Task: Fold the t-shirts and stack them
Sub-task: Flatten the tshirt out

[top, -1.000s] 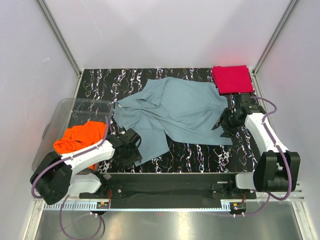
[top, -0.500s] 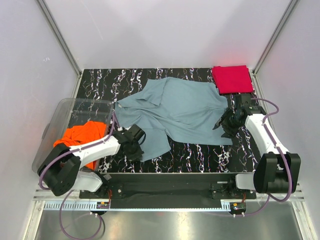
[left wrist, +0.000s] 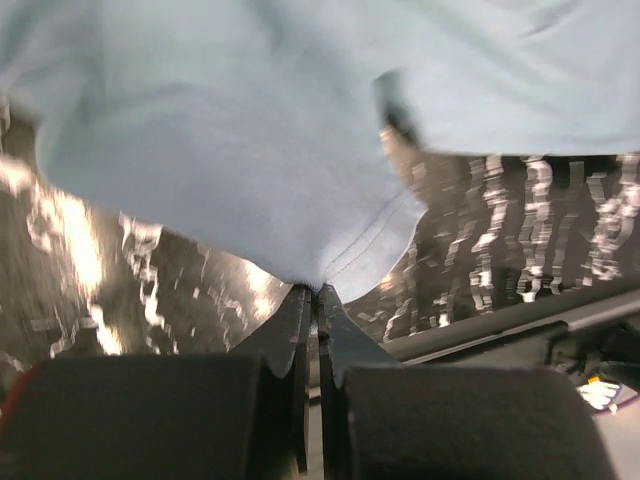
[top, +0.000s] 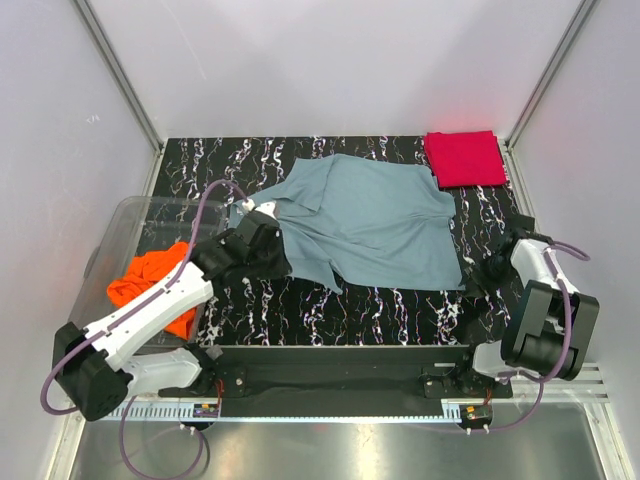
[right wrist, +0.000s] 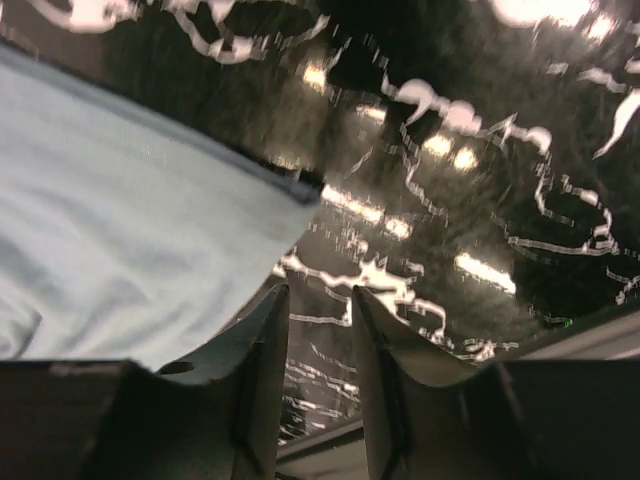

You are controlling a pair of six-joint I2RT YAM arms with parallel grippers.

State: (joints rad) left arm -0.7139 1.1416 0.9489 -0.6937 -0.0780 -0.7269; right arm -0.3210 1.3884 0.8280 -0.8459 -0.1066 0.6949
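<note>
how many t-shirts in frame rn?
3: grey-blue t-shirt spread mid-table, red t-shirt folded at the far right corner, orange t-shirt crumpled in the clear bin, left. More could hide beneath it.

This is a robotics lab test cell. Plain white panel walls [top: 330, 60] in aluminium frame posts [top: 118, 75] enclose a black marbled worktop [top: 400, 305] from 9 round to 3 o'clock. At 6 o'clock, a cabled left arm [top: 150, 312] and right arm [top: 548, 310] are bolted beside a slotted metal rail [top: 330, 412].

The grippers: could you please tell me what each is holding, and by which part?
The left gripper pinches the grey-blue t-shirt by a hemmed corner; the right gripper is open, holding nothing.
</note>
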